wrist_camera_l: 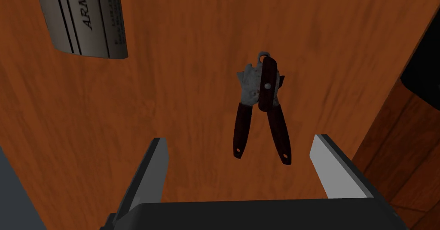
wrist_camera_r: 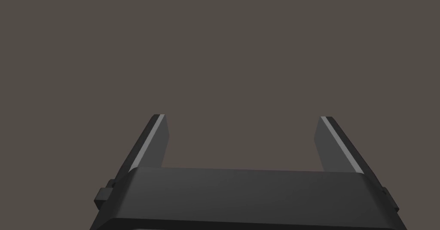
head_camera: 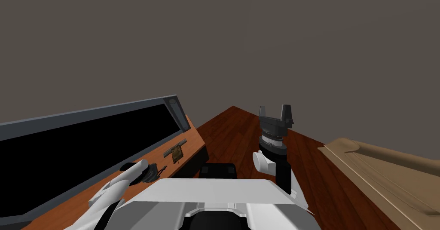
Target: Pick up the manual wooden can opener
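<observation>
Wooden top (wrist_camera_l: 129,111), bare room around and one edge close, carries the can opener (wrist_camera_l: 263,107) flat, long axis running out from the wide-spread left gripper (wrist_camera_l: 239,138), head far, handles near; right gripper (wrist_camera_r: 240,116), also spread, hangs off the top.

A home: television (head_camera: 86,145) on wooden cabinet (head_camera: 194,142), plank floor (head_camera: 234,130).

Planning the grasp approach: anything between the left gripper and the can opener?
Nothing visible. The left gripper, open, looks down on the can opener lying bare on the wooden surface, handle ends toward the gap between its fingers. A grey lettered item lies off to the side, apart from it.
</observation>
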{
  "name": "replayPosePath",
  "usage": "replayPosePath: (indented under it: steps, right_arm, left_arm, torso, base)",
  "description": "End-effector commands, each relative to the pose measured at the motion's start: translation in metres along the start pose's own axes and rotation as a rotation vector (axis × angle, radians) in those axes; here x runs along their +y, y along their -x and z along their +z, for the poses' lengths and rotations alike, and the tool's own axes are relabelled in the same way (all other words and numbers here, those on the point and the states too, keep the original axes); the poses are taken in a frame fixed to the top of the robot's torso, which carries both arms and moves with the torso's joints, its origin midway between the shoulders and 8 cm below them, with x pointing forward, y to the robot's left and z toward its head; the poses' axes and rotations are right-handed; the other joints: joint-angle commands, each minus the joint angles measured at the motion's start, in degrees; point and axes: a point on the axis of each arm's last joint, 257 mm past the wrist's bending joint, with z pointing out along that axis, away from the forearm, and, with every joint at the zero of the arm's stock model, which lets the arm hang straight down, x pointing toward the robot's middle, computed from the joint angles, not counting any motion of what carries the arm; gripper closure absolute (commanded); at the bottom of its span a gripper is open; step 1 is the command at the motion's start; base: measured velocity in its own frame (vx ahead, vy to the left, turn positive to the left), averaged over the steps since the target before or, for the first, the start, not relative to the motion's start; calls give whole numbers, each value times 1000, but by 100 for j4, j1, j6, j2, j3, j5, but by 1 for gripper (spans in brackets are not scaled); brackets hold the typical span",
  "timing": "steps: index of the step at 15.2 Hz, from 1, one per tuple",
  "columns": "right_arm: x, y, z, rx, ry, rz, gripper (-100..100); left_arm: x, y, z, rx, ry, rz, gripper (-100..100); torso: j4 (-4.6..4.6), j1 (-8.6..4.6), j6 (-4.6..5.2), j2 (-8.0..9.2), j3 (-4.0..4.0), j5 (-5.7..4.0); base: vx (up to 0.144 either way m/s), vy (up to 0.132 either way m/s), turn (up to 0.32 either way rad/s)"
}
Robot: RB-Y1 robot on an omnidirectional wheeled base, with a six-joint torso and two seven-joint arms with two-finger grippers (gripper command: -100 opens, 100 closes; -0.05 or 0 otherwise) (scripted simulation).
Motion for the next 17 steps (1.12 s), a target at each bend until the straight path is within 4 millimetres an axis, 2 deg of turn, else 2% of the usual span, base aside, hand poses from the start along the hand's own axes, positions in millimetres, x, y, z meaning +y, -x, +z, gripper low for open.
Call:
replayPosePath:
  steps: [1, 4, 7, 8, 9, 13, 14, 15, 17]
  right_arm:
    - [0, 0, 0, 0, 0, 0, 0]
    - [0, 0, 0, 0, 0, 0, 0]
    - [0, 0, 0, 0, 0, 0, 0]
    - [0, 0, 0, 0, 0, 0, 0]
    - [0, 0, 0, 0, 0, 0, 0]
    - [0, 0, 0, 0, 0, 0, 0]
    - [0, 0, 0, 0, 0, 0, 0]
    - [0, 0, 0, 0, 0, 0, 0]
    - [0, 0, 0, 0, 0, 0, 0]
  left_arm:
    - [9, 2, 2, 1, 33, -19, -100]
    - [30, 5, 3, 8, 113, -68, -100]
    - [37, 6, 3, 11, 140, -84, -100]
    - [33, 6, 3, 10, 125, -76, -100]
    - [44, 0, 11, 10, 128, -75, -100]
    - [60, -10, 23, 12, 127, -69, -100]
    - [55, -6, 18, 11, 129, -71, -100]
    - [56, -7, 19, 11, 127, -71, 100]
    - [52, -7, 18, 12, 120, -70, 100]
  torso:
    - [0, 0, 0, 0, 0, 0]
    - [0, -6, 0, -1, 0, -1]
    - [-1, -2, -1, -4, -2, -1]
    - [-1, -2, -1, -3, -2, 0]
    - [-1, -4, -2, -4, -2, -1]
    - [-2, -10, -2, -8, -4, -1]
    - [-2, -9, -2, -6, -3, -1]
    - [-1, -9, -2, -6, -3, -2]
    - [-7, -16, -7, -4, -5, 6]
  base:
    - [-21, 25, -80]
    - [-7, 10, -127]
    - [-12, 20, -80]
    - [-9, 10, -27]
    - [-4, 5, -13]
    - [-2, 3, -8]
    - [-5, 2, -13]
    - [0, 0, 0]
    - [0, 0, 0]
